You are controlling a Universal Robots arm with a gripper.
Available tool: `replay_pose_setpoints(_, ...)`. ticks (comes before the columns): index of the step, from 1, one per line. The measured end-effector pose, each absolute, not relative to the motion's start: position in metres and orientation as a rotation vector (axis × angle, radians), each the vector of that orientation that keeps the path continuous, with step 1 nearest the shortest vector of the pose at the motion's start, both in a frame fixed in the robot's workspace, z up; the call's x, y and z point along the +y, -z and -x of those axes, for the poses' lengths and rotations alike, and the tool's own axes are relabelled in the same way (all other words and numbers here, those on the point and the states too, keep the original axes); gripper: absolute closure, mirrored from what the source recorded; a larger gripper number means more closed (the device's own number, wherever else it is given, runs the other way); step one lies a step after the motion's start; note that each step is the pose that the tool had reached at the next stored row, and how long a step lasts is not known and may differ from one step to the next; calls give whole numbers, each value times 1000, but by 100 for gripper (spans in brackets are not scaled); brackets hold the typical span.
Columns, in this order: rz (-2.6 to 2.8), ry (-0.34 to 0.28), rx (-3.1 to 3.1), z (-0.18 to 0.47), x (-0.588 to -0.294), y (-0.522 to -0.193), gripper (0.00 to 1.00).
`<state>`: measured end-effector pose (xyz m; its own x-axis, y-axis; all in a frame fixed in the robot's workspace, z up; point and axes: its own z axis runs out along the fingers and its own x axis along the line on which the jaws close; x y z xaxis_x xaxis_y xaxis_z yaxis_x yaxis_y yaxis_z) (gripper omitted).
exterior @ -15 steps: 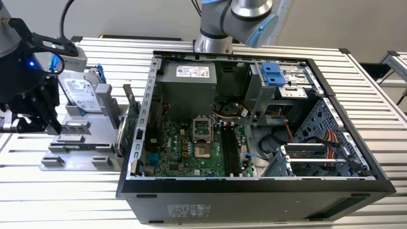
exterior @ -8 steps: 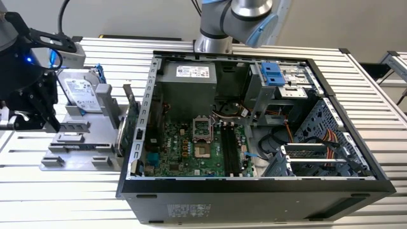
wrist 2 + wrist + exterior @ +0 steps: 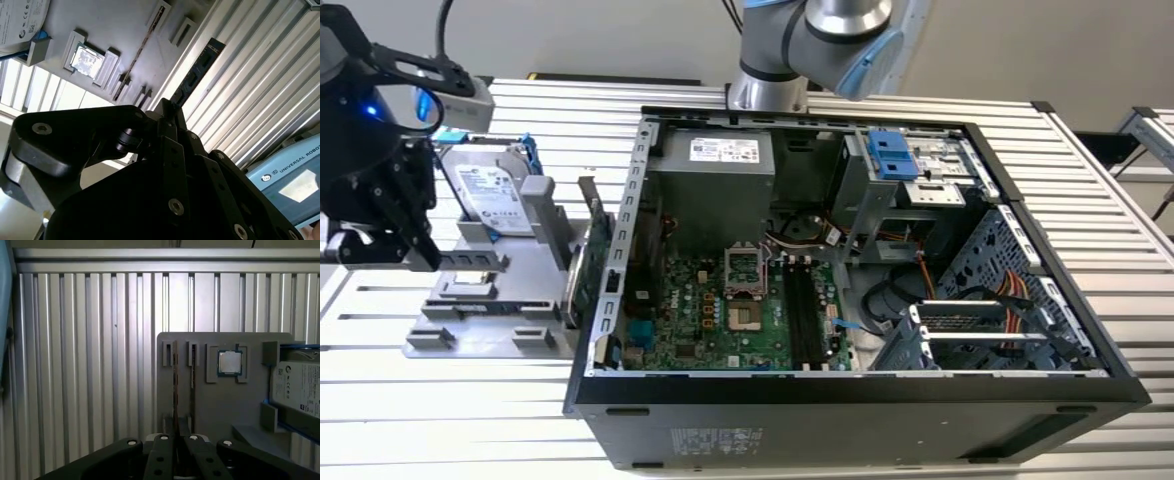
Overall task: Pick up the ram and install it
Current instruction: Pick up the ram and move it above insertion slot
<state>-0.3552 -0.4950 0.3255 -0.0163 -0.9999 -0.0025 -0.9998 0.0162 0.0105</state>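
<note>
So my gripper (image 3: 411, 252) hangs fingers-down at the exterior view's left, over the end of the tray (image 3: 478, 338) away from the case (image 3: 854, 415) and well apart from it. In the second wrist view it looks clamped on the ram (image 3: 199, 70), which sticks out past the fingertips with its long axis running roughly along the table (image 3: 260, 90) grooves.

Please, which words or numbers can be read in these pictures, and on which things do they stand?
Label on the hard drive: too small to read.
Sticker on the power supply: too small to read.
Sticker on the computer case outer wall: blurred.
Lettering on the blue arm cover: a maker's name, partly cut off.
</note>
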Motion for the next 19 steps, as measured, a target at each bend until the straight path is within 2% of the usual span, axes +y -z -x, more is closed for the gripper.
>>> replay_pose_setpoints(19,-2200,14,-2235,355,-495,-344,100)
